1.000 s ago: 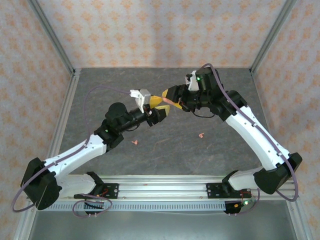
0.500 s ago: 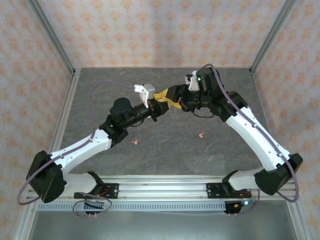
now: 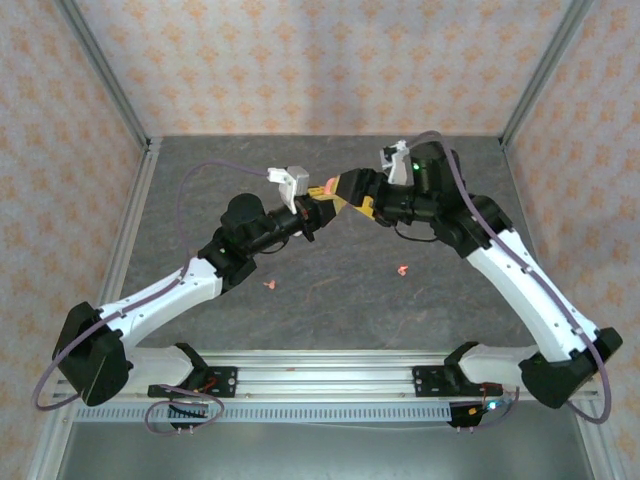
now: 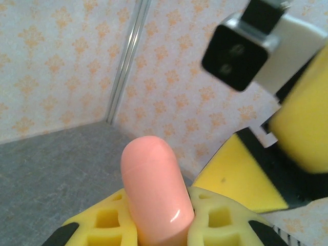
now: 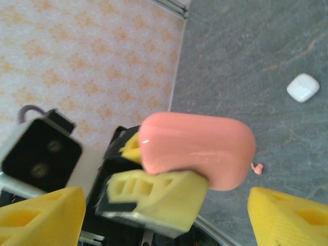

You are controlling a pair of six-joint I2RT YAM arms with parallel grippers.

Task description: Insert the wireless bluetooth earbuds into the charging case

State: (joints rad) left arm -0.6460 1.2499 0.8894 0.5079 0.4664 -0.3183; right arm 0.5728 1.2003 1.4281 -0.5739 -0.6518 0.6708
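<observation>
Grey mottled tabletop enclosed by orange-patterned walls and metal posts.

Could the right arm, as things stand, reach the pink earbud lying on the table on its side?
Probably yes: the right gripper stands open around the pink case, which the left gripper holds; the earbud lies on bare table.

Both arms reach inward, grippers meeting above the table.
Left gripper pinches the pink case; right gripper fingers stand spread wide.

no legible text, label, brand or number on anything
</observation>
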